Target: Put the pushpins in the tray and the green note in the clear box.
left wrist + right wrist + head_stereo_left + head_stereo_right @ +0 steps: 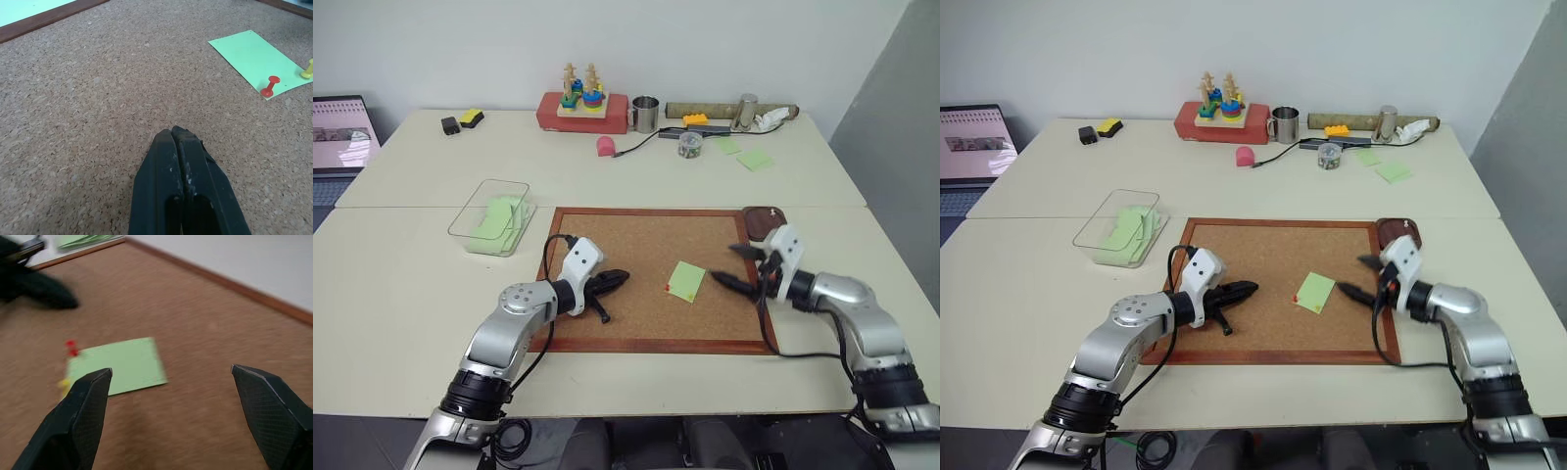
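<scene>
Between my left gripper [619, 278] and my right gripper [736, 266] the cork board [636, 245] lay bare except for the green note [687, 280], with a red pushpin [269, 86] at its left corner and a pale one [307, 72] at its near corner. My left fingers were pressed together, a slim shape over the cork; my right fingers stood wide apart just right of the note. The far half of the board was unobstructed. The tray [764, 219] sat at the board's far right corner, close behind my right wrist. The clear box [491, 217] stood off the board's far left, notes already inside, open table around it.
</scene>
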Tool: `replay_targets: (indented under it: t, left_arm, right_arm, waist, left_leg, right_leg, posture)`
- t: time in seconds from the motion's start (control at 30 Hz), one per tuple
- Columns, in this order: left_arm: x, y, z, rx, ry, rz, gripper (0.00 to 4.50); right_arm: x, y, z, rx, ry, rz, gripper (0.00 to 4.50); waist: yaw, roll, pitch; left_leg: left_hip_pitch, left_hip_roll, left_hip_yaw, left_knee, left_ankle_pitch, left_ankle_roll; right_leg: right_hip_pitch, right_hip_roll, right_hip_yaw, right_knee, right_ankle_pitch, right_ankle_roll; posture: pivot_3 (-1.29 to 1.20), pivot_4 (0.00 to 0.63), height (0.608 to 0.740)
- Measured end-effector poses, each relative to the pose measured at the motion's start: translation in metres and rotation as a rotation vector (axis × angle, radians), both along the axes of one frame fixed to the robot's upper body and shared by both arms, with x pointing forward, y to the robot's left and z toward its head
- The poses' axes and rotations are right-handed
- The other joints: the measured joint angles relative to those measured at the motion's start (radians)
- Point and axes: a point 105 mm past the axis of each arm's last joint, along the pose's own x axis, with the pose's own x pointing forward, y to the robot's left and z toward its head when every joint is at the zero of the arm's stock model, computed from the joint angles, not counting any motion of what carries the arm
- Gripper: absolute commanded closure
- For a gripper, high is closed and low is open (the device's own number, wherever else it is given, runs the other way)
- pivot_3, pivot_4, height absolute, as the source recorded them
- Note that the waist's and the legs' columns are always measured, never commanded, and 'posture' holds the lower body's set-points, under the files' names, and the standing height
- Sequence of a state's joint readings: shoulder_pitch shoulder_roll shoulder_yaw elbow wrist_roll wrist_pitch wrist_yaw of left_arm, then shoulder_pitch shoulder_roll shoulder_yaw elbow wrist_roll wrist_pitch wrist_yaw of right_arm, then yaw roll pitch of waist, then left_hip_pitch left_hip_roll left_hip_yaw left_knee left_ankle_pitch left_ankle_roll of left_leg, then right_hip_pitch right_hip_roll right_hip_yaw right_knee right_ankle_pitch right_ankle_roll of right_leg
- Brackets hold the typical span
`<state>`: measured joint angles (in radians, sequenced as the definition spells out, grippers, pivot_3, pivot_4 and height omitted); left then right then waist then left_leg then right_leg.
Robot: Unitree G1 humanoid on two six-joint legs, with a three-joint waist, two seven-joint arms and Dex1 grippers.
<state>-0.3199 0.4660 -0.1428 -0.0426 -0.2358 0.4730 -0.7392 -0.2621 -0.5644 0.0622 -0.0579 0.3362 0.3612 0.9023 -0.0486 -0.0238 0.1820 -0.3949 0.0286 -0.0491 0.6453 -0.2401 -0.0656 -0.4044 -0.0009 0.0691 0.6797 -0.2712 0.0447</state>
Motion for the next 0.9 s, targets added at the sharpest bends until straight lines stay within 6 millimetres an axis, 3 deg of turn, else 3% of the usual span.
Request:
replay_targets:
  t: [0.4,0.53,0.9]
  left_arm:
    - [-0.001,-0.001,0.0,-0.001,0.003,-0.01,4.5]
    - [-0.001,-0.001,0.0,-0.001,0.003,-0.011,4.5]
    - [-0.002,0.001,0.001,0.005,0.002,-0.011,4.5]
  right_arm:
    - [-0.022,0.046,-0.011,0.06,0.039,0.125,0.43]
    - [-0.02,0.047,-0.019,0.047,0.045,0.114,0.98]
    - [-0.019,0.048,-0.019,0.05,0.036,0.117,3.5]
  waist:
    - [0.0,0.0,0.0]
    - [0.0,0.0,0.0]
    - [0.0,0.0,0.0]
  left_leg:
    - [0.0,0.0,0.0,0.0,0.0,0.0]
    - [0.0,0.0,0.0,0.0,0.0,0.0]
    - [0.0,0.0,0.0,0.0,0.0,0.0]
  right_leg:
    - [0.0,0.0,0.0,0.0,0.0,0.0]
    - [0.0,0.0,0.0,0.0,0.0,0.0]
    - [0.0,0.0,0.0,0.0,0.0,0.0]
  posture:
    - [0.0,0.15,0.74]
    - [0.0,0.15,0.74]
    - [0.0,0.15,0.74]
